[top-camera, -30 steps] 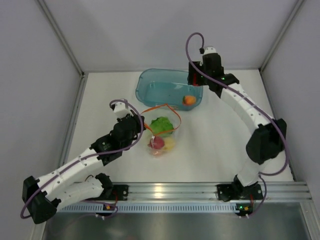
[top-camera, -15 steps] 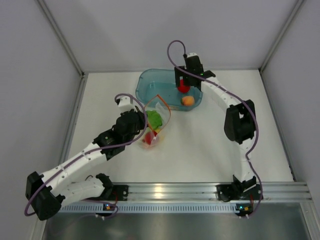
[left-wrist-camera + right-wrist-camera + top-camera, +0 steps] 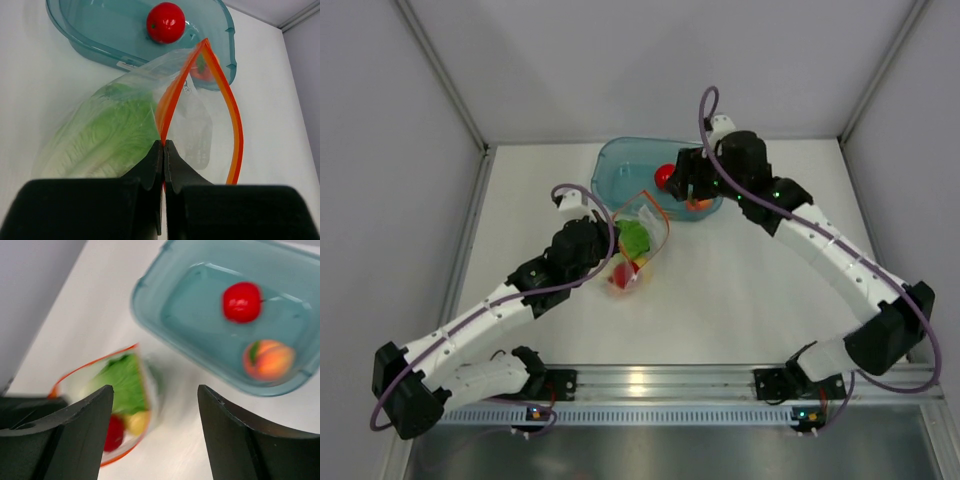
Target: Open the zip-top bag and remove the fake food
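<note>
The clear zip-top bag [image 3: 638, 245] lies open at the table's middle, its orange-red zip strip [image 3: 235, 125] spread in a loop. Inside are a green-white lettuce head [image 3: 107, 135], a red piece [image 3: 115, 432] and a yellow fruit [image 3: 137, 421]. My left gripper [image 3: 163, 145] is shut on the bag's zip strip at its near corner. My right gripper [image 3: 155, 405] is open and empty, over the table between the bag and the teal bin [image 3: 620, 165]. A red round piece [image 3: 665, 175] and a pink-orange peach [image 3: 267, 360] lie in the bin.
The teal translucent bin [image 3: 100, 45] stands just behind the bag, near the back wall. Grey walls close in the table at left, right and back. A metal rail [image 3: 720, 385] runs along the near edge.
The red round piece has left my right gripper and now lies in the bin. My right arm has swung from over the bin toward the bag. The left gripper keeps its hold.
</note>
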You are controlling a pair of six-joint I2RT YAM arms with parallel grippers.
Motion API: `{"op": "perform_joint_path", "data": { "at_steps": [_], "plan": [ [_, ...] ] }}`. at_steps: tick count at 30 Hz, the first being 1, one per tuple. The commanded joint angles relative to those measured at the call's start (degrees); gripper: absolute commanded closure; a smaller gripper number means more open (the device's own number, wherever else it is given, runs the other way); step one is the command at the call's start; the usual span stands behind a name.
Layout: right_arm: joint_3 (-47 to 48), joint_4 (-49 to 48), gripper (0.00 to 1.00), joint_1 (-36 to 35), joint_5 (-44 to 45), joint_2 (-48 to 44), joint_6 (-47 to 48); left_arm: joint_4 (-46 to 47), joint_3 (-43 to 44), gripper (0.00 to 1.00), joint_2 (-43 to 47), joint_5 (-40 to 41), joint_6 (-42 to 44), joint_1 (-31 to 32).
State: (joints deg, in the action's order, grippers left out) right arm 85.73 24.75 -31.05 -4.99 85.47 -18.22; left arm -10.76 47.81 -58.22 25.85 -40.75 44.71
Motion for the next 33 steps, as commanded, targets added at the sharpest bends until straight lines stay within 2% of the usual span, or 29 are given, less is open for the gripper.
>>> {"op": "perform_joint_path", "data": {
  "at_steps": [1,5,7,15,20,23,29,33],
  "plan": [
    [-7.8,-5.4,0.34,-11.0,1.3,-6.1,-5.9,2.0,2.1,1.0,1.8,-1.1,-3.0,-0.1],
    [-11.2,-7.1,0.35,-19.6,4.6,-8.2,-5.7,2.0,2.4,1.0,1.4,-2.3,-5.5,-0.1],
    [-11.7,-5.3,0.36,-22.8,10.1,-8.0,-6.1,2.0,2.6,1.0,1.2,-3.4,-5.4,-0.1],
    [-20.4,-9.4,0.43,-25.3,14.0,-5.8,-9.6,5.4,-0.6,1.0,3.4,-7.8,-6.8,0.1],
    [-21.8,-11.3,0.46,-26.4,14.5,-2.9,-11.4,8.5,-3.4,1.0,4.1,-8.0,-8.7,1.4],
    [-21.3,-10.4,0.44,-28.4,14.8,-1.4,-12.4,8.6,-4.4,1.0,3.9,-5.8,-10.4,2.6],
    [-27.6,-16.6,0.35,-30.7,12.7,-1.5,-15.9,10.1,-8.7,1.0,7.0,-0.5,-13.5,4.9],
    [-27.5,-19.0,0.32,-31.1,13.4,1.9,-16.4,10.1,-10.4,1.0,9.3,1.7,-14.3,6.3]
  ]
}}
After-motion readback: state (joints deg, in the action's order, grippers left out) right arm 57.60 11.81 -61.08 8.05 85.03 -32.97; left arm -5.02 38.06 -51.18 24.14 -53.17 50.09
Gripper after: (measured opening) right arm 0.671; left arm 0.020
